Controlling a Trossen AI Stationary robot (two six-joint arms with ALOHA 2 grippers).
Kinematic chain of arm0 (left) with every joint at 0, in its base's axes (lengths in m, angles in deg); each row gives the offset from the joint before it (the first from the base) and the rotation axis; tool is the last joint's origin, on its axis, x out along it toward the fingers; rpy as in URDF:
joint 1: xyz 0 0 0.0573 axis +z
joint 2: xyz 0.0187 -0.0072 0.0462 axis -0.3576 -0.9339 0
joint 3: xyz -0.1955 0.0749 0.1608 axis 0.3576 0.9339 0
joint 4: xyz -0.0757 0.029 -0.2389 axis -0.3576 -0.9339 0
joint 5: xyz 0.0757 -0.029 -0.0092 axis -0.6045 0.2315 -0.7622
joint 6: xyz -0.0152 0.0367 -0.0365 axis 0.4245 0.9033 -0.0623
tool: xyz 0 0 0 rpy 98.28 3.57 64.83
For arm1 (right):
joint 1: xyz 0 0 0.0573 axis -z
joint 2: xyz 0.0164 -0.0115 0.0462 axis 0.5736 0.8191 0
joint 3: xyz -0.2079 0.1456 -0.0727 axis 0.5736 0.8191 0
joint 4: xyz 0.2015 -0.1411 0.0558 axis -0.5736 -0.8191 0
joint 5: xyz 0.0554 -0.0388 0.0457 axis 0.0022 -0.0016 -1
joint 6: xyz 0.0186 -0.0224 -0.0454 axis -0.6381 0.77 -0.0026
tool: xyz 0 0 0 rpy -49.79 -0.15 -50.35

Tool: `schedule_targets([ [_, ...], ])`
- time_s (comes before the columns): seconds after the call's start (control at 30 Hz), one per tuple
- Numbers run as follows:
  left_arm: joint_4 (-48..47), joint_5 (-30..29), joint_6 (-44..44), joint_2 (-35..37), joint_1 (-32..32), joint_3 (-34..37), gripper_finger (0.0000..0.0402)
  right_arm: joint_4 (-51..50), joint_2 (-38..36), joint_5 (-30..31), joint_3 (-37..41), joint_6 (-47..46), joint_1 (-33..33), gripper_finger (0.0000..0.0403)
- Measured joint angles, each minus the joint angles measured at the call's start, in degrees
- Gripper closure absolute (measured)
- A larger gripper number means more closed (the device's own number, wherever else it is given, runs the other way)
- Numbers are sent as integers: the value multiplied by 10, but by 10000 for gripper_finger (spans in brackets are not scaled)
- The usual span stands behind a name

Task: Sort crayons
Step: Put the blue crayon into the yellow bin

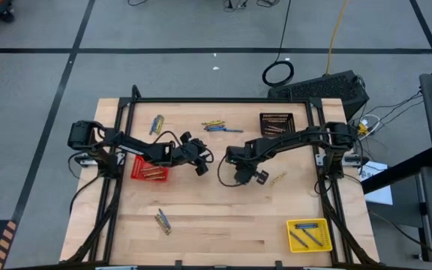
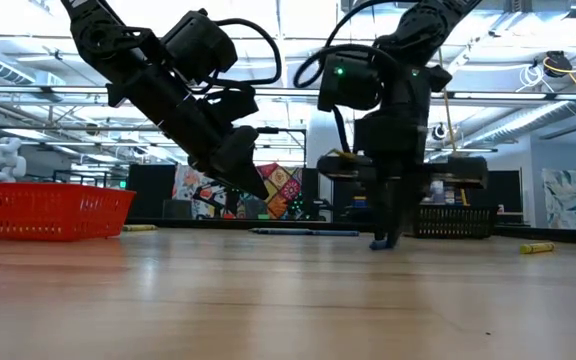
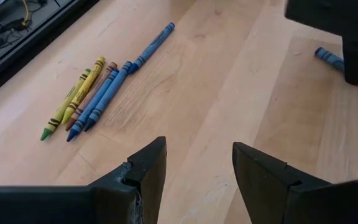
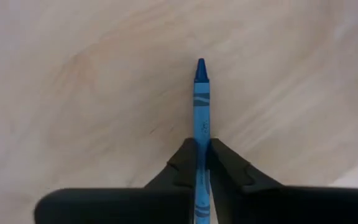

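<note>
The right gripper [image 4: 202, 163] is down at the middle of the wooden surface [image 1: 223, 217], its fingers [image 4: 182, 160] pinched tight on a blue crayon [image 4: 201, 102] that lies flat on the wood, tip pointing away from the wrist. In the low view this gripper [image 2: 388, 238] stands upright with its tips at the surface.

The left gripper [image 3: 197, 168] hangs just beside it, toward 9 o'clock, tilted and clear of the wood, fingers [image 3: 148, 165] spread apart and holding nothing.

Ahead of the left gripper lies a row of crayons [image 3: 89, 99], yellow, brown and blue, side by side and touching, with one more blue crayon laid end-on beyond them. Seen from above, this row [image 1: 217, 126] sits at 12 o'clock on the surface.

A second small cluster [image 1: 157, 124] lies toward 11 o'clock, a pair [image 1: 162, 220] at 7 o'clock, and a single yellow crayon [image 1: 278, 178] just at 3 o'clock of the right gripper.

The red basket [image 1: 149, 168] at 9 o'clock holds some crayons. The yellow basket [image 1: 309, 234] at 5 o'clock holds blue ones. The black basket [image 1: 275, 123] stands at 1 o'clock.
</note>
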Motion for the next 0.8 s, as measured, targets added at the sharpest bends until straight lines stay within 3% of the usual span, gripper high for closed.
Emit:
schedule_targets([
  [0.2, -3, 0, 0, 0, -2, 0, 214, -18, -44, 7, 5, -157, -24, 398],
  [0.4, -27, -1, 0, 2, -8, -1, 214, -77, -159, 3, 3, -329, -83, 401],
  [0.6, -28, -38, 2, 3, -17, -1, 214, -131, -274, 1, 2, -618, -213, 402],
  [0.8, -27, -68, 3, 3, -24, -1, 214, -147, -318, 27, 2, -929, -399, 402],
])
